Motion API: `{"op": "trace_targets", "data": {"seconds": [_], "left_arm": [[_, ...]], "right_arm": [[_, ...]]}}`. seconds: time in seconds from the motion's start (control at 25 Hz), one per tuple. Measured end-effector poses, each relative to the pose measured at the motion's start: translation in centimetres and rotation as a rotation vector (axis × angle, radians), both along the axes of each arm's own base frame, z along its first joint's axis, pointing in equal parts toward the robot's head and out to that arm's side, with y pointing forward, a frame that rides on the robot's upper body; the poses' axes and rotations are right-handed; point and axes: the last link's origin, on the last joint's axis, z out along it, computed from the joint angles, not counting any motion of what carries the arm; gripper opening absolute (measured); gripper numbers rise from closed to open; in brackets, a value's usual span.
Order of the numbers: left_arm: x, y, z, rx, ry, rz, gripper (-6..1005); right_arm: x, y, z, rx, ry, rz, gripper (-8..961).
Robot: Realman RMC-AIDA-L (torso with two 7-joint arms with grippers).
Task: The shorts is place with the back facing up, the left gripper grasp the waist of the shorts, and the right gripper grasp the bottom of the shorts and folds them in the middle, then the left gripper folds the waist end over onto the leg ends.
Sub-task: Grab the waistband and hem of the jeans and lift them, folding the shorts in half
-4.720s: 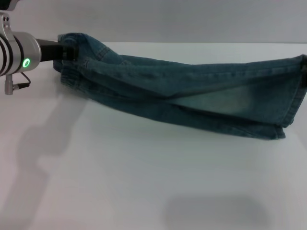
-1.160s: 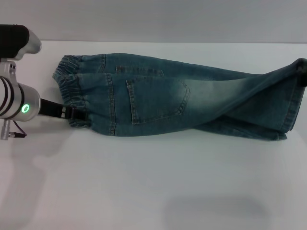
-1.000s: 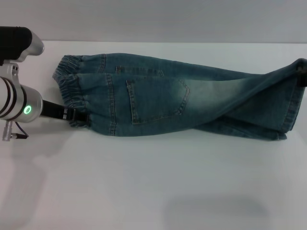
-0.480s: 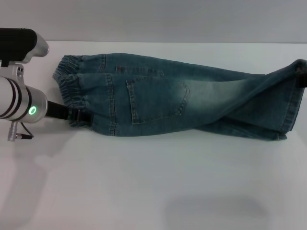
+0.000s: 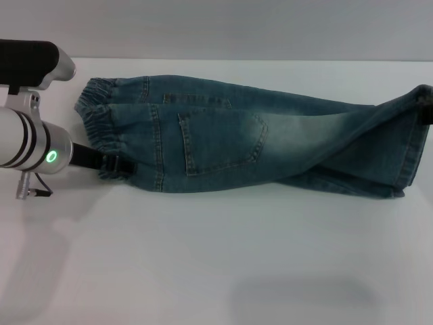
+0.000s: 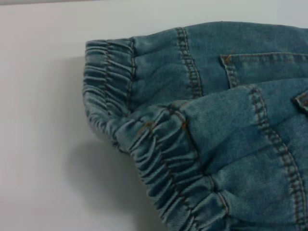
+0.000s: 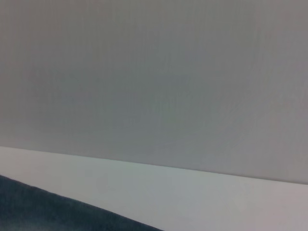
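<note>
While folded, shorts (image 5: 243, 145) without legible labels

The denim shorts (image 6: 226, 130) lie folded on the white table (image 6: 38, 144), the puckered elastic waistband (image 6: 159, 159) doubled over itself; a patch pocket's (image 6: 269, 65) orange-stitched corner shows toward two o'clock.

Head view looking down over the shorts (image 5: 257, 145), left wrist close on their waistband (image 6: 144, 139), right wrist facing the wall (image 7: 154, 72)
</note>
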Motion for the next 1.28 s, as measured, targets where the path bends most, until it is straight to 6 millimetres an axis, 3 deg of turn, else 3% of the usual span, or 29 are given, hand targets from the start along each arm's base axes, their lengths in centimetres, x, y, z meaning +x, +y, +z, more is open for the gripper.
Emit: {"op": "trace_targets", "data": {"seconds": [0.48,0.68,0.76,1.28], "left_arm": [[2.4,-0.5,-1.9,-0.088,-0.065,-0.109,772],[2.6,-0.4,-1.7,-0.079,-0.073,-0.116,530],[2.6,-0.4,-1.6,-0.070,-0.076,-0.120,287],[2.4,-0.4,-1.3,-0.050,-0.080,-0.120,81]], "right_arm": [[-0.1,0.0,-0.1,-0.004,0.000,0.002,6],[0.0,-0.1,-0.2,-0.006,0.000,-0.001,5],[0.1,-0.2,-0.2,-0.008,0.000,-0.005,5],[0.0,-0.2,-0.3,-0.017,-0.001,-0.008,6]]}}
